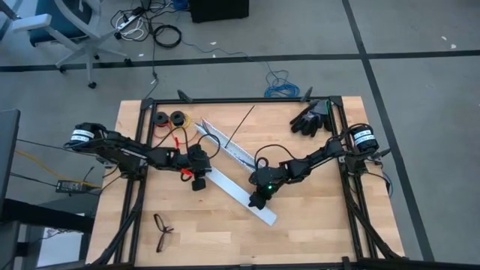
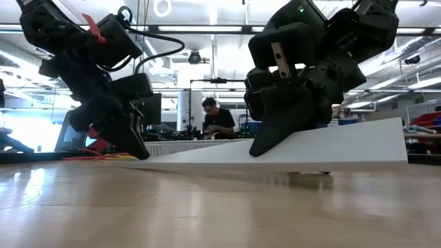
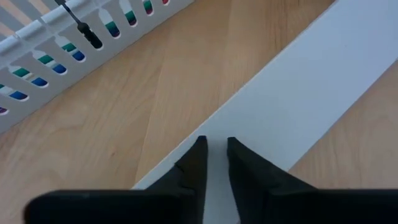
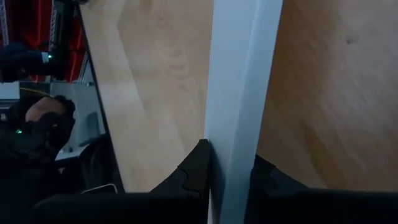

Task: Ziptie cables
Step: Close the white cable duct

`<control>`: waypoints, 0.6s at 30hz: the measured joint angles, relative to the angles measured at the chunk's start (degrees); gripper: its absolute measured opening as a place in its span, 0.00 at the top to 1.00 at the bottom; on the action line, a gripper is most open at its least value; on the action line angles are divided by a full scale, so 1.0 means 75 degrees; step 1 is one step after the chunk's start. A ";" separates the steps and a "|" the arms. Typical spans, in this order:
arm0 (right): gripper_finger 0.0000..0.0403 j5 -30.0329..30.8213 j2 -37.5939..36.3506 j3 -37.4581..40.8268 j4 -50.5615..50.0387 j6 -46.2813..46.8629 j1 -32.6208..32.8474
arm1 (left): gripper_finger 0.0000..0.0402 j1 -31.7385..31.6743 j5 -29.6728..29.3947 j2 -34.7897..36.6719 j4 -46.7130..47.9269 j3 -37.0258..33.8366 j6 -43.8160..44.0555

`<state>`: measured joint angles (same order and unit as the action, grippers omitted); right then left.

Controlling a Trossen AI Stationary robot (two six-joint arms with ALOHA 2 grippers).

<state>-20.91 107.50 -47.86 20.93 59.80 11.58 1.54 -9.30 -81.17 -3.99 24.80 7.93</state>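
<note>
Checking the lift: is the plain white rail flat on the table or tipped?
Tipped: in the low view the rail slopes upward, its raised end at the right tool.

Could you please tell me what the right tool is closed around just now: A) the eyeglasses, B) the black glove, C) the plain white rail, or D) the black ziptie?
C: in the right wrist view the right tool has one finger on each side of the plain white rail.

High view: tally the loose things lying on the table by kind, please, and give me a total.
White rails: 2
Black spools: 2
Ziptie: 1
Eyeglasses: 1
Black glove heap: 1
Total: 7
</note>
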 joint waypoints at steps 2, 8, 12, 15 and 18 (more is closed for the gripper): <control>0.88 -0.0053 0.0001 0.0000 0.0000 0.0012 -0.0010 | 0.88 0.0000 -0.0003 0.0000 0.0026 -0.0001 -0.0010; 0.88 -0.0199 0.0003 0.0000 -0.0003 -0.0132 0.0008 | 0.96 0.0000 -0.0007 -0.0006 0.0040 -0.0009 -0.0033; 0.88 -0.0216 0.0003 0.0002 -0.0044 -0.0200 0.0006 | 0.97 0.0000 -0.0009 -0.0008 0.0053 -0.0009 -0.0043; 0.88 -0.0256 0.0000 0.0000 -0.0355 -0.0191 -0.0070 | 0.97 0.0000 -0.0024 -0.0009 0.0085 -0.0012 -0.0047; 0.88 0.0022 -0.0123 -0.0015 -0.1170 -0.0271 -0.0071 | 0.97 -0.0003 -0.0045 -0.0018 0.0114 -0.0012 -0.0040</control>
<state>-20.75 106.58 -47.97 12.15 57.76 11.05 1.52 -9.64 -81.30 -3.14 24.71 7.63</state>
